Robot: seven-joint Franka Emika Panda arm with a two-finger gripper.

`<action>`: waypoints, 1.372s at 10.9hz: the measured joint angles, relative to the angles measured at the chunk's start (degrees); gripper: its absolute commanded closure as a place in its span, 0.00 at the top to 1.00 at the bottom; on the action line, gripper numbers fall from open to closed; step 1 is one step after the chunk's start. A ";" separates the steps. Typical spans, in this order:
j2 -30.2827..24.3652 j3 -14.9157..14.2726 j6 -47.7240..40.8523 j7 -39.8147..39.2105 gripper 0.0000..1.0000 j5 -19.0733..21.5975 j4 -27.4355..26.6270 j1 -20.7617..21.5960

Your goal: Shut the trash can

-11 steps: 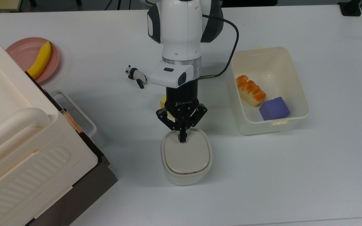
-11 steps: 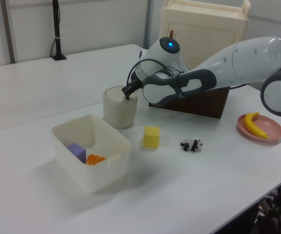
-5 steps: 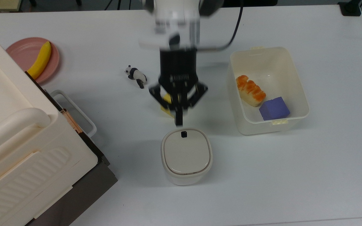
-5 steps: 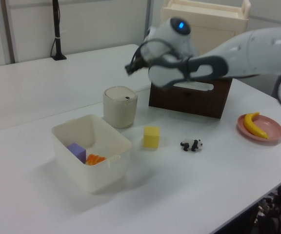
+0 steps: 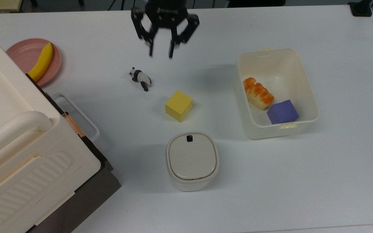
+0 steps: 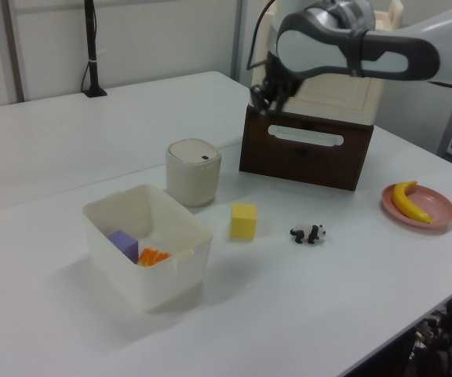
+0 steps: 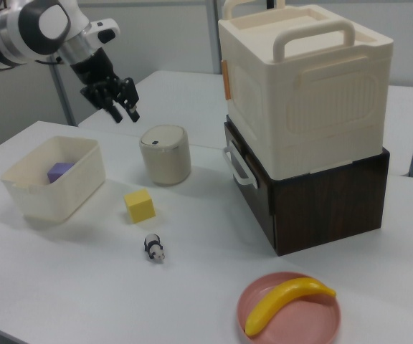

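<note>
- A broad white table carries everything I am working over, with pale wall panels and a black stand behind it in the left view.
- The trash can stands at about 6 o'clock from the table's middle in the top view. Its beige lid lies flat and flush in the rim, with the small black button at the lid's 12 o'clock edge.
- I judge the closing done, so what is left is only a clean retreat. I would hold the gripper high and away, and look for a gap along the lid's seam before calling it; I see none.
- At 12 o'clock from the trash can, near but apart, sits a yellow cube; a toy panda lies at about 11 o'clock.
- At 2 o'clock is a cream tub holding a purple block and an orange-topped bread piece.
- At 9 o'clock stands a big cream box on a dark base, and past it a pink plate with a banana.
- The gripper hangs well above the table at 12 o'clock, far from the trash can. Its fingers point down with a narrow gap between the tips, holding nothing.
</note>
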 measured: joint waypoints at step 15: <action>-5.81 -4.99 -18.10 -2.28 1.00 12.48 -0.27 -0.65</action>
